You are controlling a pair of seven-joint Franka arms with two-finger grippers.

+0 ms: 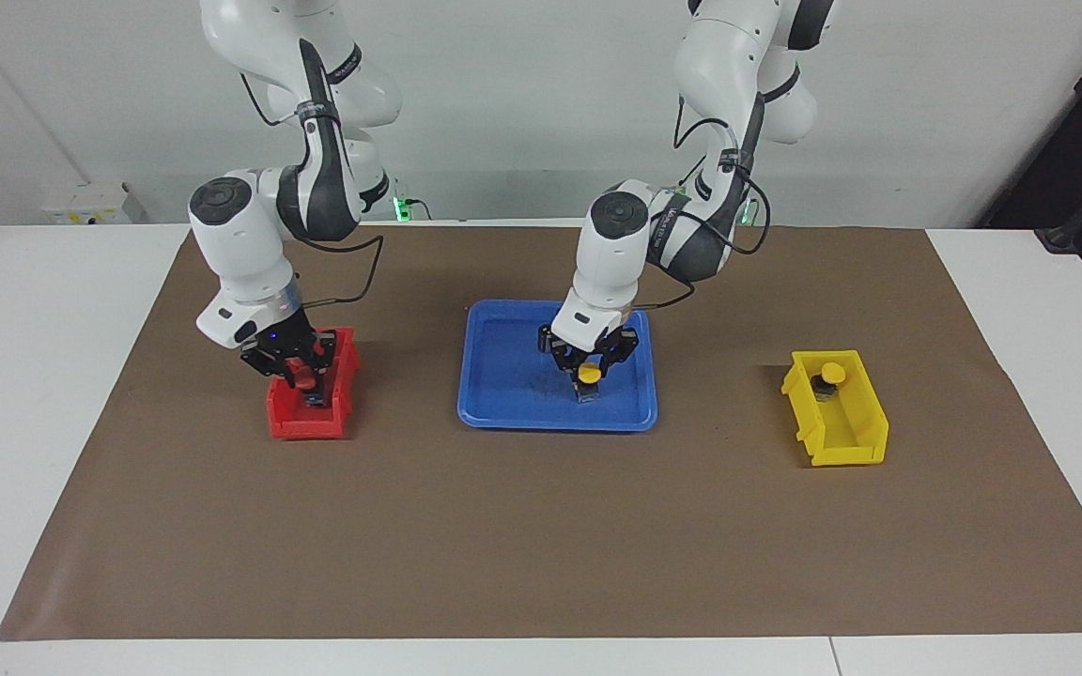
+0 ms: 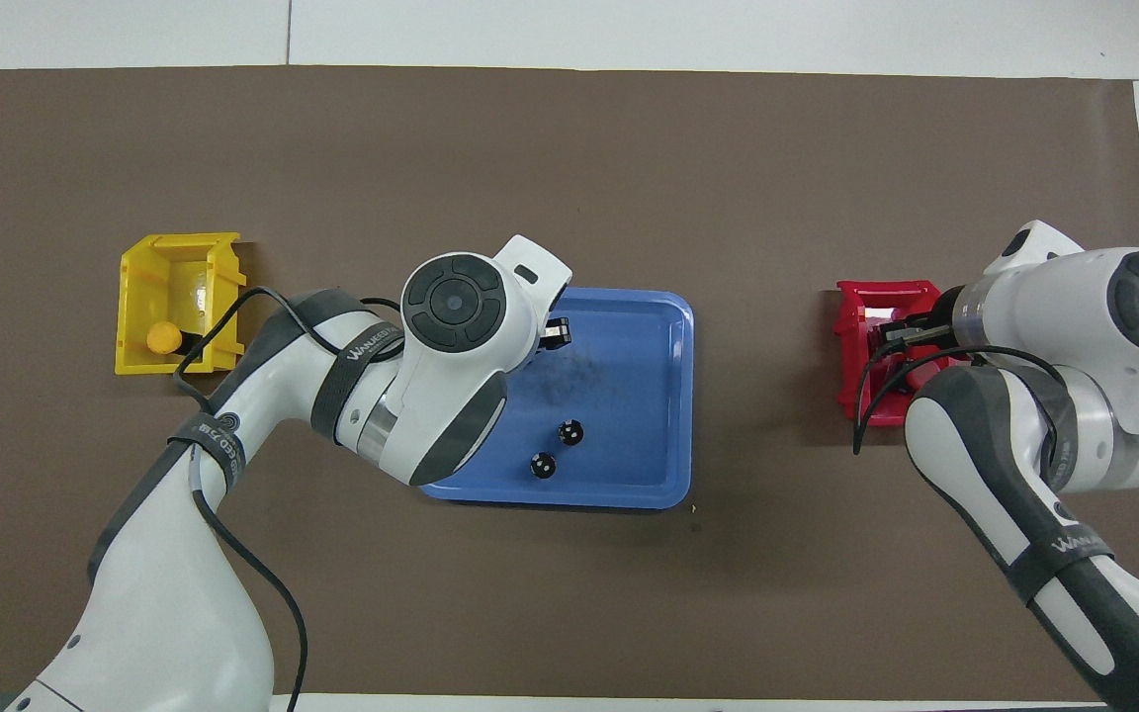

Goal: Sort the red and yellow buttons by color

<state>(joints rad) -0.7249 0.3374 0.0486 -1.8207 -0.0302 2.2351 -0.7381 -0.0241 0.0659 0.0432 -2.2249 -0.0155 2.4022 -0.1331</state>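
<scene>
Brown paper [image 1: 541, 526] covers table. My left gripper [image 1: 590, 368] over blue tray [image 1: 503, 413], closing on yellow button [image 1: 588, 375]. My right gripper [image 1: 301, 371] in red bin [image 1: 287, 422], closed on red button [image 1: 304, 380]. Second yellow button [image 1: 828, 376] sits in yellow bin [image 1: 856, 441].

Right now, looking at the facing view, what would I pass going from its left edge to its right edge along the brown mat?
Red bin with the right gripper in it → blue tray with the left gripper at a yellow button over it → yellow bin holding another yellow button.
</scene>
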